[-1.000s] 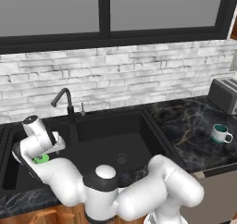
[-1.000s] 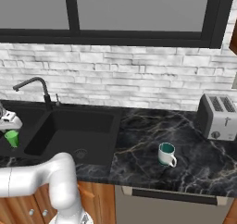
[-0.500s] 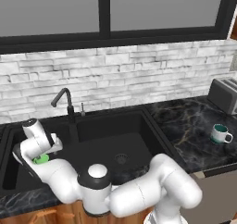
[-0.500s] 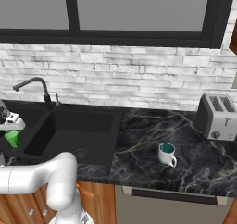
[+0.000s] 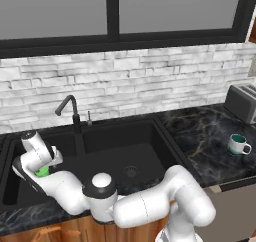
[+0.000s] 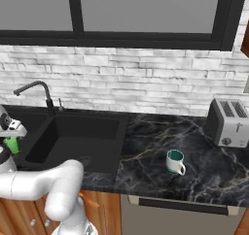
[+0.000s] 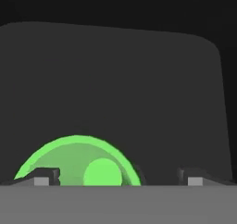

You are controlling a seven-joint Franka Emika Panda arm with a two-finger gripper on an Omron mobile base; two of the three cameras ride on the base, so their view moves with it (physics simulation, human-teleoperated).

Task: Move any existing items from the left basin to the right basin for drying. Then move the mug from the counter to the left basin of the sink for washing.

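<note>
Over the left basin (image 5: 20,186), the end effector (image 5: 42,167) has dropped, fingers apart around the green cup (image 7: 78,163).

**Even, soft rendered light; hand view dark and low in contrast**

Both base views are bright and evenly lit, with no clear single light source. The white brick wall (image 5: 150,81) across the middle of each frame reads pale and flat. The black marble surface (image 6: 194,146) carries a faint sheen that lifts its pale veins, without strong glare. The sink (image 5: 120,151) is the darkest patch, its matte walls nearly merging. Edges look slightly soft and pixelated; no distortion shows at the frame borders. The hand view is dim, dark grey on black, and there the green cup (image 7: 76,165) at lower left glows saturated.
</note>
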